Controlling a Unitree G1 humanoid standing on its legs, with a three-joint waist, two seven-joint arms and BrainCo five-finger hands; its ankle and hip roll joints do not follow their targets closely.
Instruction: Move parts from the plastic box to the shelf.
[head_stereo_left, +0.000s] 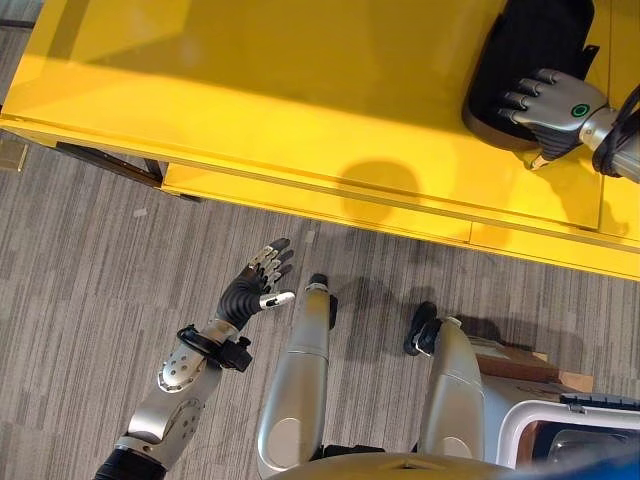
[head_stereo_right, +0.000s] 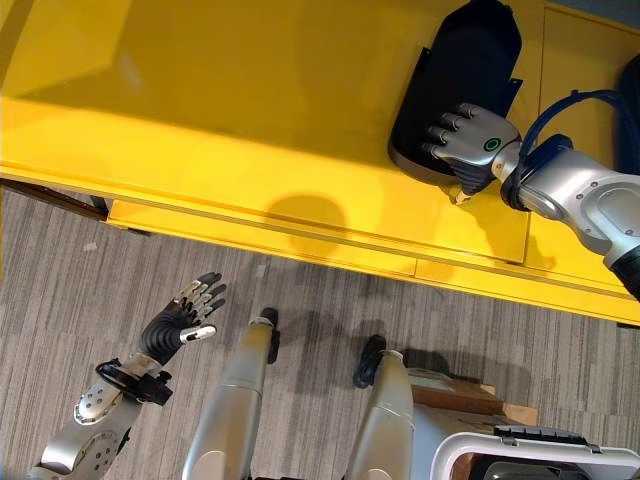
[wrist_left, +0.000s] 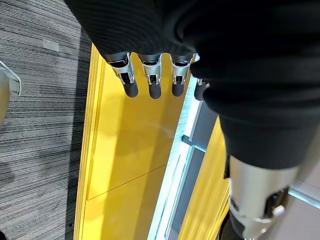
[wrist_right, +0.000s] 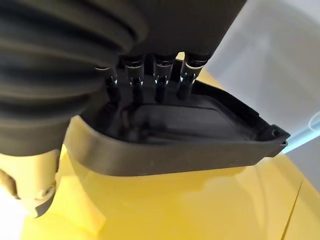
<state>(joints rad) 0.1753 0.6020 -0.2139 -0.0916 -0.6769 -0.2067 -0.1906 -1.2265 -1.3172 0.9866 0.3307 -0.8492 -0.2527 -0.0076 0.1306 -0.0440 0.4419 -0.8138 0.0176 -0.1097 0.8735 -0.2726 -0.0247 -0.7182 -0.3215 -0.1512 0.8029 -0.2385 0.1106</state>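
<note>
A black moulded plastic part (head_stereo_right: 455, 80) lies on the yellow shelf (head_stereo_left: 250, 90), toward its right end, with the right hand (head_stereo_right: 470, 140) resting on the part's near edge, fingers over its rim. The left hand (head_stereo_left: 255, 285) hangs over the grey striped carpet floor (head_stereo_left: 90, 260) in front of the shelf, well left of the part. A white plastic box (head_stereo_right: 530, 455) sits on the floor at the near right.

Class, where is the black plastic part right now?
The black plastic part lies on the yellow shelf, at its right side, with the right hand over its near end.
</note>
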